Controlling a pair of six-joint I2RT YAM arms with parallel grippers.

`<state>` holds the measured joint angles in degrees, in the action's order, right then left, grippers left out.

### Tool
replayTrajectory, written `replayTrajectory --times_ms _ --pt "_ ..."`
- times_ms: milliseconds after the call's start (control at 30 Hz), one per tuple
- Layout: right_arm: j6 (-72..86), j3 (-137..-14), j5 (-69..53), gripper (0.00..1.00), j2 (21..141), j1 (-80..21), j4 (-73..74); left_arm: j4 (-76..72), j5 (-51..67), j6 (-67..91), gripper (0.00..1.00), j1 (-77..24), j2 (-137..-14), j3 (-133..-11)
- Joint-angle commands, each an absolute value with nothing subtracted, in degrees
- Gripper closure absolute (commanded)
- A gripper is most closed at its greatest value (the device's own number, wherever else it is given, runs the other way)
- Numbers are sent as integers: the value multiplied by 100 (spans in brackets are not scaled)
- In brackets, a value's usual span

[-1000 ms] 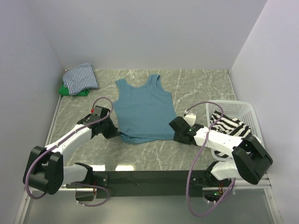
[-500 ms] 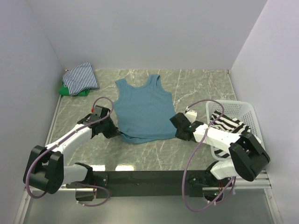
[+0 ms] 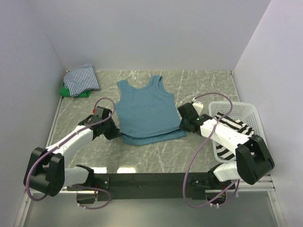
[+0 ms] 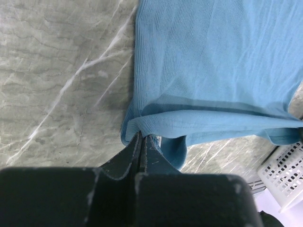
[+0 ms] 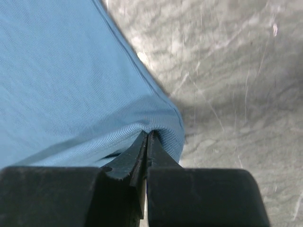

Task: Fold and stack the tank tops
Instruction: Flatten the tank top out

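Observation:
The teal-blue tank top (image 3: 144, 111) lies flat mid-table, straps toward the back wall, its bottom hem lifted and doubled into a band. My left gripper (image 3: 118, 134) is shut on the hem's left corner (image 4: 137, 126), cloth pinched between the black fingertips. At the opposite corner (image 5: 156, 126) my right gripper (image 3: 182, 124) is shut on the hem. A thin navy-white striped tank top (image 3: 81, 78) lies folded on a green one (image 3: 71, 91) at the back left. The bold black-white striped tank top (image 3: 234, 128) hangs in the basket.
The white lattice basket (image 3: 246, 111) stands at the right, close behind my right forearm; its corner (image 4: 284, 172) shows in the left wrist view. White walls close in the table on three sides. Grey marble table top (image 3: 203, 85) surrounds the teal top.
My right gripper closed on the hem's right corner and moved it up and back toward the wall, raising a fold along the bottom edge. The left arm has stayed in place.

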<state>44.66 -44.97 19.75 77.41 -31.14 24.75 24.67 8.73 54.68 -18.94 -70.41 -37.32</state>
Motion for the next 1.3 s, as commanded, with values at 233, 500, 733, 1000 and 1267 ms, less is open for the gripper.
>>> replayTrajectory --times_ms 233,500,733,1000,1267 --pt "4148 -4747 1785 100 8236 -2628 2242 2470 765 5379 99 -1872 -7058 -3876" --pt "4087 -4509 1468 99 8534 -2531 2048 2206 870 5396 99 -1872 -7409 -3814" --pt "3973 -4298 1222 63 8227 -2549 2074 2153 914 5388 99 -1872 -7471 -3814" --pt "4069 -3806 1099 56 7717 -2698 2118 2224 932 5379 99 -1872 -7436 -3894" --pt "4140 -3560 1037 55 7743 -2856 2013 2399 844 5423 99 -1872 -7269 -3858"
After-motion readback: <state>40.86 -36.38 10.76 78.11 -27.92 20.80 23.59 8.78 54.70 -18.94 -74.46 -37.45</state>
